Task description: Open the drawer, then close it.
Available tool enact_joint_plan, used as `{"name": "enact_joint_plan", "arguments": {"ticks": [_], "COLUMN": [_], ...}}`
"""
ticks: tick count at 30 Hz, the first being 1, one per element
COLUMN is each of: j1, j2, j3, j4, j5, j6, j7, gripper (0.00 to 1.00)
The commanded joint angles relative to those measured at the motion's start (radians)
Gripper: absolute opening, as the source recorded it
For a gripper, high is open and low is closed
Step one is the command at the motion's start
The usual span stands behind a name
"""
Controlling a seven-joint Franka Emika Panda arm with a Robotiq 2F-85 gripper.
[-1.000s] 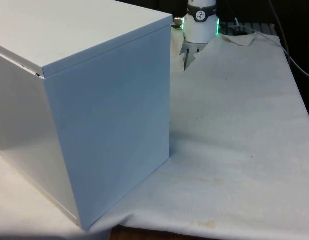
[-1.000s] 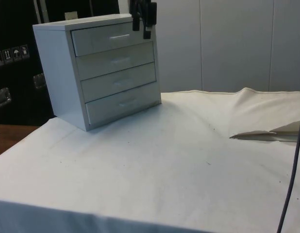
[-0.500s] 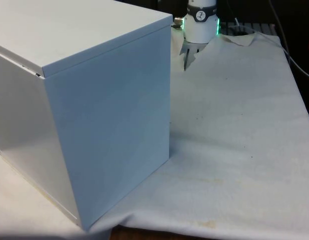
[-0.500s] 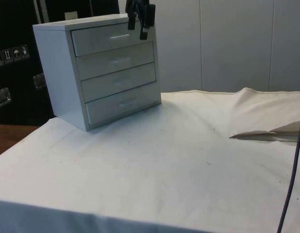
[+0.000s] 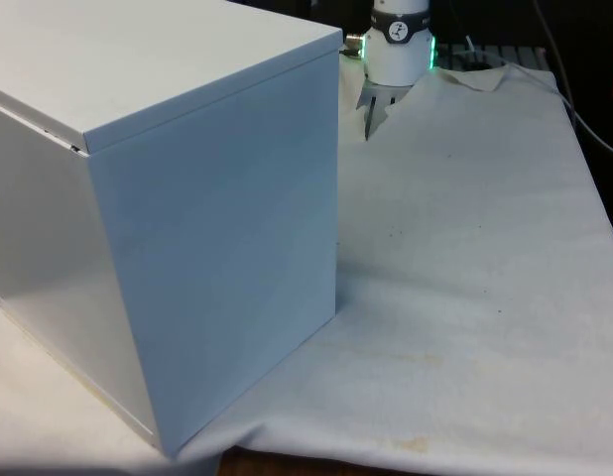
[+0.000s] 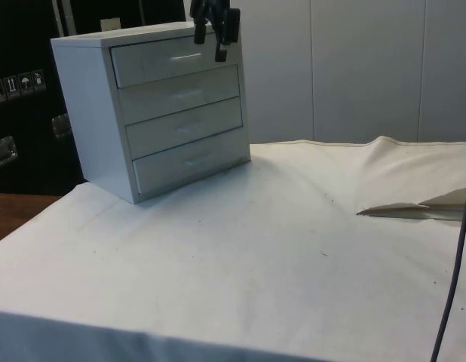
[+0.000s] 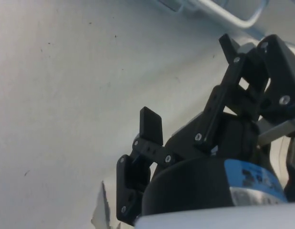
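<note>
Here four drawers (image 6: 176, 113), seemingly all closed; jaws by top handle (image 6: 186, 56).

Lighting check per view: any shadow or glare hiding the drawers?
Front view: the chest's shaded blank panels face the camera and hide the drawers. Side view: even light, top drawer handle readable, hand a dark silhouette near it. Wrist view: black hand against bright cloth, handle glinting.

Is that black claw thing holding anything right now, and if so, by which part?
Nothing is held. The gripper hangs in front of the top drawer of the chest of drawers, near its handle, with nothing between its fingers.
</note>
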Motion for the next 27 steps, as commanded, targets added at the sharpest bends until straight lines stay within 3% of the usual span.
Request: {"name": "enact_joint_plan", "arguments": {"ticks": [1,4,5,6,13,14,15,21,23,24,25,27], "j1": [-0.003,-0.002,0.001,-0.003,-0.003,0.001,-0.003,-0.003,-0.003,0.002,-0.003,-0.003], "j2": [0.004,0.003,0.0,0.003,0.007,0.001,0.008,0.011,0.014,0.004,0.017,0.024], "j3": [0.002,0.004,0.003,0.004,0.013,0.013,0.015,0.024,0.027,0.026,0.027,0.028], "j4": [0.0,-0.003,-0.003,-0.003,-0.006,-0.009,-0.006,-0.004,-0.002,-0.009,-0.001,0.003], "j5": [-0.03,-0.05,-0.027,-0.055,-0.104,-0.08,-0.114,-0.191,-0.212,-0.183,-0.223,-0.243], "j6": [0.019,0.036,0.018,0.041,0.072,0.055,0.073,0.079,0.079,0.065,0.081,0.087], "j7": [0.015,0.018,0.004,0.019,0.052,0.035,0.06,0.119,0.137,0.116,0.148,0.17], "gripper": [1.0,1.0,1.0,1.0,1.0,1.0,1.0,1.0,1.0,1.0,1.0,1.0]}}
